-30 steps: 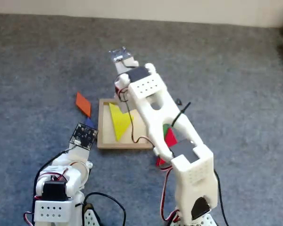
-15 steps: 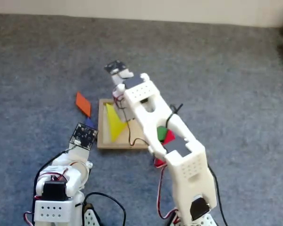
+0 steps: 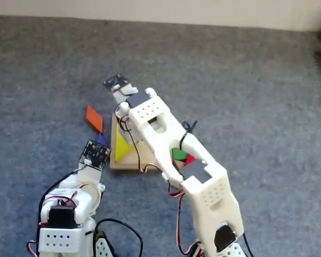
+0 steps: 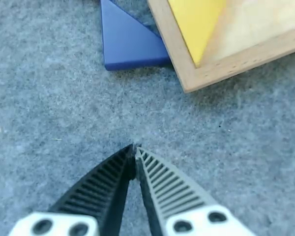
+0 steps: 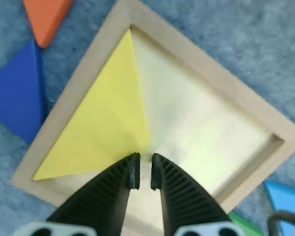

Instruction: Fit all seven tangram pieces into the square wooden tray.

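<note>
The flat yellow triangle piece (image 5: 98, 132) lies inside the square wooden tray (image 5: 211, 79), left of centre in the high view. It looks light, stiff and smooth, so I think sliding it or pinching a thin edge is best. The right gripper (image 5: 145, 164) hangs over its corner, narrowly parted and gripping nothing. The left gripper (image 4: 135, 150) is clenched and empty, near a dark blue triangle (image 4: 125, 42).

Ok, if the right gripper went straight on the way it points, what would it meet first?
Most likely the yellow triangle: the right gripper points down into the tray with its tips at the triangle's inner corner. It might instead touch bare tray floor beside it; depth is unclear.
</note>
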Tool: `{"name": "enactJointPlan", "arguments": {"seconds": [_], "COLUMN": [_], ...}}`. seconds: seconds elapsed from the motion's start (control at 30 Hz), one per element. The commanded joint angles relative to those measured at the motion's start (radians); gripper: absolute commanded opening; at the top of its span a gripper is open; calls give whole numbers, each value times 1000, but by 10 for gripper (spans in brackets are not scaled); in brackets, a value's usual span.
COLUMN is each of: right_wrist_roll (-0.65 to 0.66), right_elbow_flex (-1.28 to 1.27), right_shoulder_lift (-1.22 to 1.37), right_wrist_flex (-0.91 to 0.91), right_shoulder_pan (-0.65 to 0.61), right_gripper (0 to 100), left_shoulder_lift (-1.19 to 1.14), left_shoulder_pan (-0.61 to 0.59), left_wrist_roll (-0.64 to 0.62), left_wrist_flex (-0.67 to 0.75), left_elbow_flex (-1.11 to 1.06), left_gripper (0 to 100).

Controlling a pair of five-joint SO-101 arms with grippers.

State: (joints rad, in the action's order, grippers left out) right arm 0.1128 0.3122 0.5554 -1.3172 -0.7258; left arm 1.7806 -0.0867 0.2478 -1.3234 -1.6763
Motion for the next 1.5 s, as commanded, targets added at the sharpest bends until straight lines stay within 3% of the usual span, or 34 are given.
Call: {"name": "enactJointPlan", "arguments": {"seconds": [0.0,0.43,0.57,0.73,1.0,1.23,1.33,1.47], "right_wrist_roll": [12,14,15,87,80,-361,-397,-402], "right_elbow_flex": [38,36,-67,-340,-694,-812,-854,-906], "right_shoulder_lift": [-163,-380,-426,-530,-699,-704,-704,-704], "right_wrist_flex": [-56,-384,-414,-300,4,50,91,170], "right_shoulder_pan": [56,166,217,255,358,363,361,361], "right_gripper": [50,50,50,50,83,310,368,371], "left_shoulder_lift": [35,35,35,35,35,35,35,35], "left_shoulder_pan": [-12,-12,-12,-12,-12,-12,-12,-12], "left_wrist_roll": [-11,-11,-11,-11,-11,-11,-11,-11], "left_wrist_flex": [-5,-5,-5,-5,-5,-5,-5,-5], "left_elbow_flex": [-21,-21,-21,-21,-21,-21,-21,-21], "left_gripper": [5,5,5,5,5,5,5,5]}}
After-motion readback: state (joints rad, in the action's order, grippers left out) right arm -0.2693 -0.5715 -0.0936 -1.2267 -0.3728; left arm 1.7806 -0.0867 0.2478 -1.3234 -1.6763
